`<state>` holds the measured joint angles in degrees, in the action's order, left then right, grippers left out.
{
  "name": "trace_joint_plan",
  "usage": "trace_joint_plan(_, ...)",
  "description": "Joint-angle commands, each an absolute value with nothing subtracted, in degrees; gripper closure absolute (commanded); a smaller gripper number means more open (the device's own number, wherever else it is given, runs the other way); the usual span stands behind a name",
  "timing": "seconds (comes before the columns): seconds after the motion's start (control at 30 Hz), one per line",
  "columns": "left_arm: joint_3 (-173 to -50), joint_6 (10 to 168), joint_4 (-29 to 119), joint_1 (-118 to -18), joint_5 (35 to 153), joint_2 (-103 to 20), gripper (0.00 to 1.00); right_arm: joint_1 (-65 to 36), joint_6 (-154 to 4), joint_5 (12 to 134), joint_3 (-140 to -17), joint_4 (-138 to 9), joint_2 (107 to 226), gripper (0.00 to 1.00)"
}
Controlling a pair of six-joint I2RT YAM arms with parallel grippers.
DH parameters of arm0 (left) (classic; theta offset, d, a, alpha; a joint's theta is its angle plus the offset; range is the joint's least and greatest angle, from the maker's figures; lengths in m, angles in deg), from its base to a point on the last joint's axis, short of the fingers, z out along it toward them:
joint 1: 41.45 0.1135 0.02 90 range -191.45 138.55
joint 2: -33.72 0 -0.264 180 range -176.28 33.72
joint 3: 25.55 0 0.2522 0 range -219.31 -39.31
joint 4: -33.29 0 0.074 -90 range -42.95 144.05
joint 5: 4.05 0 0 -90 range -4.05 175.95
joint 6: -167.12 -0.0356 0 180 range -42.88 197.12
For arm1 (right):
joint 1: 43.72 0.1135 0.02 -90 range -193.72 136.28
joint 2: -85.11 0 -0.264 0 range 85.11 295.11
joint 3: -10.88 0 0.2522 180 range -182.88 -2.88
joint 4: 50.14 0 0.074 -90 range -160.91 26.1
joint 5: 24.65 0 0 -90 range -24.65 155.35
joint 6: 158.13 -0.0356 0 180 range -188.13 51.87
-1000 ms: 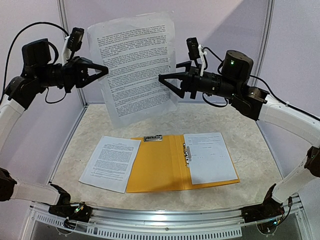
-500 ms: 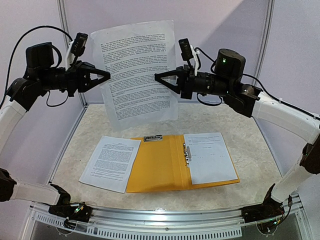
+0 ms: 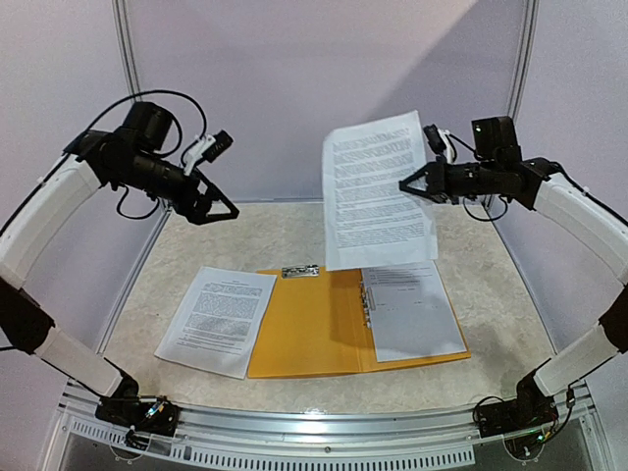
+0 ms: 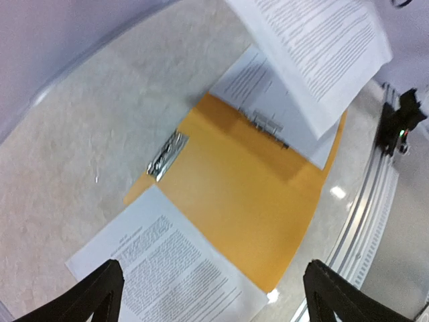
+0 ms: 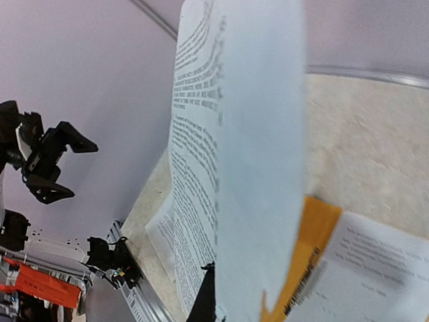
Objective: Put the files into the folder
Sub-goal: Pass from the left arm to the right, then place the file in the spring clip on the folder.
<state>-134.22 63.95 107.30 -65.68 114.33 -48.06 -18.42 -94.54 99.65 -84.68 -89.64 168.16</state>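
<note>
The white printed paper sheet point(image 3: 378, 191), pinched by the right gripper point(image 3: 410, 185), should be lowered flat onto the open orange-yellow plastic folder point(image 3: 309, 329); the left gripper point(image 3: 224, 211) is spread, empty.

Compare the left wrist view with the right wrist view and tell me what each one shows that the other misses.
Only the left wrist view shows the metal clip fixed to the folder's edge and the printed sheet lying beside the folder. Only the right wrist view shows the open left gripper in the air. Both show the orange folder, the page lying in it, and the hanging sheet held by the right gripper.
</note>
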Motion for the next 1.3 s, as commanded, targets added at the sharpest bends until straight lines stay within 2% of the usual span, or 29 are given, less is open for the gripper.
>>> trace_joint_plan(0.0, -130.1, 61.25, 116.75, -66.25, 105.9, -52.24, 0.05, -26.8, -89.58, 104.8, -81.74, -110.33, 166.85, 1.0)
trace_joint_plan(0.13, -122.6, 60.05, 113.8, -66.13, 105.59, -54.04, 0.06, -31.54, -80.7, 106.77, -82.24, -119.7, 171.45, 1.0)
trace_joint_plan(0.33, -108.08, 58.15, 102.83, -65.9, 107.45, -55.32, 0.07, -35.34, -72.76, 107.93, -82.73, -123.96, 179.4, 1.0)
trace_joint_plan(0.47, -102.74, 58.19, 99.38, -65.26, 107.42, -58.91, 0.09, -36.1, -69.44, 108.77, -81.33, -124.52, 185.41, 1.0)
trace_joint_plan(0.57, -101.37, 58.47, 98.62, -64.03, 107.76, -62.37, 0.13, -36.46, -68.92, 109.39, -79.74, -122.1, 189.06, 1.0)
trace_joint_plan(0.8, -100.07, 60.29, 96.2, -60.55, 108.73, -66.8, 0.13, -36.56, -72.21, 110.92, -76.65, -115.75, 192.28, 1.0)
trace_joint_plan(1.27, -100.4, 62.05, 95.56, -59.17, 110.56, -68.13, 0.14, -35.17, -79.89, 112.03, -68.87, -106.57, 190.55, 1.0)
